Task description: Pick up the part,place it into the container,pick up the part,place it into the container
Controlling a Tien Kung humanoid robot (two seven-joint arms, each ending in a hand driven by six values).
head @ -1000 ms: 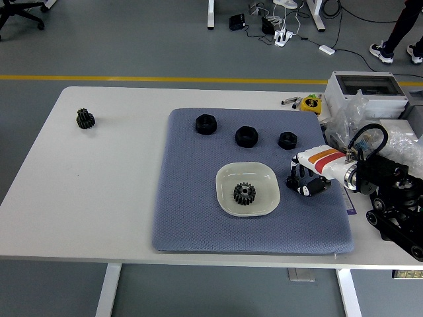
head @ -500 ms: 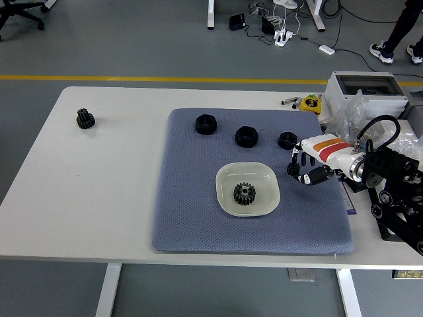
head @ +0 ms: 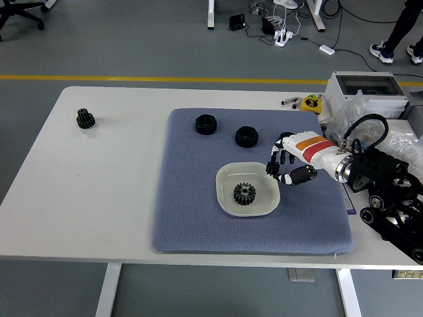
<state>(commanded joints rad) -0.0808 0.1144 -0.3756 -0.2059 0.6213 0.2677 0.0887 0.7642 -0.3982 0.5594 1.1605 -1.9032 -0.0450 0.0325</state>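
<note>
A white bowl (head: 226, 177) sits on the blue-grey mat (head: 192, 198) and holds a black gear (head: 244, 193). Two black nuts lie on the mat's far part, one (head: 205, 124) at the left and one (head: 246, 136) to its right. The third nut, seen earlier further right, is now hidden under my right hand (head: 283, 168). That hand hovers at the bowl's right rim with its fingers (head: 273, 164) spread downward and a small black gear held at their tips. Another black gear (head: 84, 118) lies on the bare table far to the left. My left arm is out of view.
A grey plastic box (head: 365, 89), crumpled clear bags (head: 350, 119), pens and a yellow tape measure (head: 309, 104) crowd the table's back right corner. A person's legs show at the top right, away from the table.
My right hand has moved left and slightly toward the far side, from the mat's right part to the bowl's right rim. It now covers the rightmost nut, which was visible before.
</note>
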